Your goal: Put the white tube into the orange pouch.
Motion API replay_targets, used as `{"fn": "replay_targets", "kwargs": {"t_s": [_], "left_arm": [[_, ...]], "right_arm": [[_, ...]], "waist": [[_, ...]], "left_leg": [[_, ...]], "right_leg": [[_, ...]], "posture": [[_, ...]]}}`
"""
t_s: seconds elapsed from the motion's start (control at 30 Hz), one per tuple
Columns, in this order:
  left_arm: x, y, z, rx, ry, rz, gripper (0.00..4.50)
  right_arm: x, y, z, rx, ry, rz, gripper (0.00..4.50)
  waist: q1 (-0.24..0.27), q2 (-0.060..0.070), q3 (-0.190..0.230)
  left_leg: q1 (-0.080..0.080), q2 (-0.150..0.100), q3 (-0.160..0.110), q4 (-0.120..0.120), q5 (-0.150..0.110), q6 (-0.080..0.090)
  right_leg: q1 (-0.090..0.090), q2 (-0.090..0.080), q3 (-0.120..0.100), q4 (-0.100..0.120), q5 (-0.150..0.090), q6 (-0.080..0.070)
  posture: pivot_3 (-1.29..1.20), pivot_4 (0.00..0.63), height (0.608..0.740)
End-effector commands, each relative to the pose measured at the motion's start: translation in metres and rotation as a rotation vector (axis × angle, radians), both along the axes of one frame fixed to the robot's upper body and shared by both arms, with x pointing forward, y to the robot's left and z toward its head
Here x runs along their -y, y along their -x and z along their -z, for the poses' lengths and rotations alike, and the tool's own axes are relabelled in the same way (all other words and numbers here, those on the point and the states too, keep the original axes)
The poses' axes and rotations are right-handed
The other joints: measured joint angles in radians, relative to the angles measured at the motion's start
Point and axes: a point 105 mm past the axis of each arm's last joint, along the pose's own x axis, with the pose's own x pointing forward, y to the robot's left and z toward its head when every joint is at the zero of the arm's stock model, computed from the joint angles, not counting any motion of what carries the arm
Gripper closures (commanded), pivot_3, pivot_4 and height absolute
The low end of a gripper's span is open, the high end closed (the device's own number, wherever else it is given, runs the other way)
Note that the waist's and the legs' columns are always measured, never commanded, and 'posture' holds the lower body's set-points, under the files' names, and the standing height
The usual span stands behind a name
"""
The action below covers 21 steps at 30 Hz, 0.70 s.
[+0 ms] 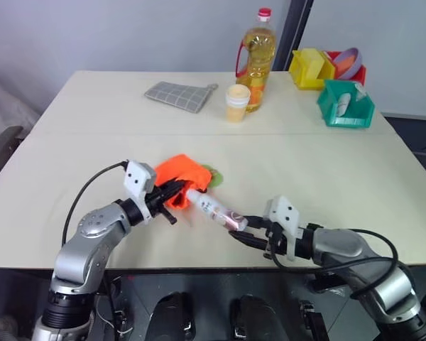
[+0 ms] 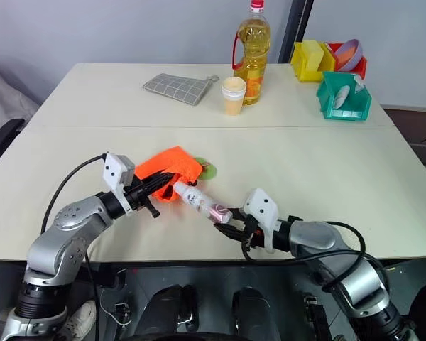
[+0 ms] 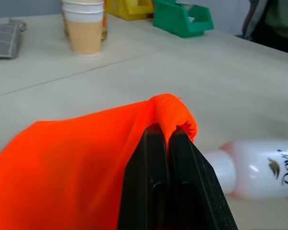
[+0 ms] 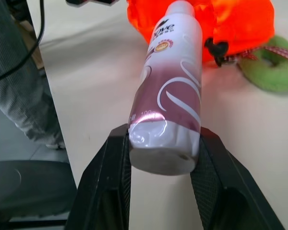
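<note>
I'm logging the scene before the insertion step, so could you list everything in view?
white tube: one, white with pink print, held at its base, cap end at the pouch
orange pouch: one, neon orange, table centre, edge pinched
green disc: one, beside the pouch
oil bottle: one, yellow oil, red cap, far side
paper cups: small stack, beige, by the bottle
cloth: one, grey checked, far side
bins: green, yellow, red, far right corner
table: one, cream
left gripper: shut on pouch
right gripper: shut on tube

The white tube (image 1: 211, 208)'s cap end is hidden against the orange pouch (image 1: 179, 172), whose opening cannot be made out.
</note>
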Motion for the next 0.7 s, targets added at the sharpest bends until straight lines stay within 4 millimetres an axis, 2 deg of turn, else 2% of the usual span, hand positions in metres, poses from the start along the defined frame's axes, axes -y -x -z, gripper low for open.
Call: {"fn": "replay_targets", "kwargs": {"t_s": [0.03,0.2,0.43,0.7], "left_arm": [[0.013,0.009,-0.013,0.049,-0.008,0.077,4.5],[0.016,0.015,-0.014,0.05,-0.032,0.12,4.5],[0.022,0.022,-0.01,0.038,-0.062,0.162,4.5],[0.022,0.028,-0.003,0.014,-0.071,0.181,4.5]], "right_arm": [[-0.009,-0.009,-0.012,0.051,-0.032,0.017,3.34],[-0.013,-0.022,-0.007,0.038,-0.021,0.075,3.34],[-0.03,-0.038,-0.01,0.045,-0.042,0.119,3.34],[-0.064,-0.064,-0.011,0.024,-0.05,0.128,3.34]], "waist": [[-0.001,0.0,0.0],[-0.001,0.0,0.0],[-0.004,0.0,0.0],[-0.006,0.0,0.0]], "left_leg": [[0.0,0.0,0.0,0.0,0.0,0.0],[-0.001,0.0,0.0,0.0,0.0,0.0],[-0.001,0.0,0.0,0.0,0.0,0.0],[-0.002,0.0,0.001,0.0,0.0,0.0]], "right_leg": [[0.0,0.0,0.0,0.0,0.0,0.0],[-0.001,0.0,0.0,0.0,0.0,0.0],[-0.002,0.0,0.0,0.0,0.0,0.0],[-0.002,0.0,0.0,0.0,0.0,0.0]], "posture": [[0.0,0.15,0.74],[0.0,0.15,0.74],[0.0,0.15,0.74],[0.0,0.15,0.74]]}}
